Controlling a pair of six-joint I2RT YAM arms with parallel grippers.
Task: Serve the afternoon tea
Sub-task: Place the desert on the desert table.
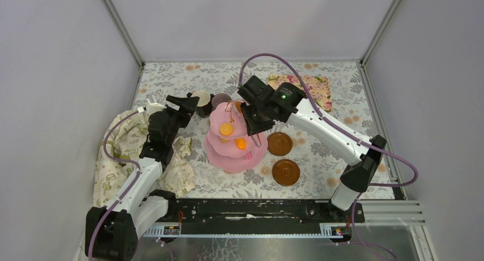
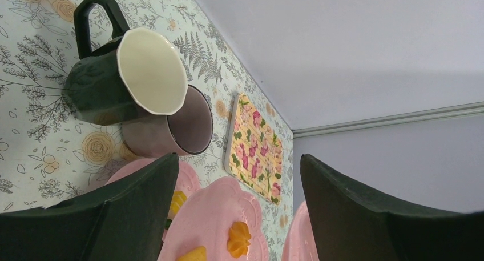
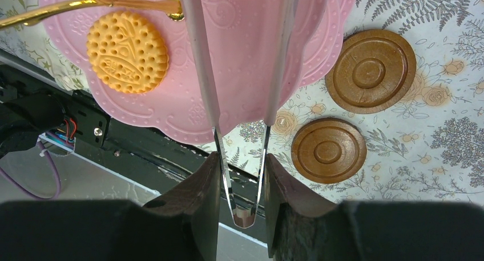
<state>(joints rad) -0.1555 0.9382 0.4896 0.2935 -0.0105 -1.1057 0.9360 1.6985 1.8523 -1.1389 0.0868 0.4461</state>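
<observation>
White-black arms (image 1: 321, 125), purple cables (image 1: 273, 54)

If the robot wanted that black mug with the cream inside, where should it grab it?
Probably by pinching the wall beside its handle, coming from above with one finger inside. The black mug stands upright with its mouth open, and the purplish mug crowds the side opposite the handle, so the handle side looks like the free one.
</observation>
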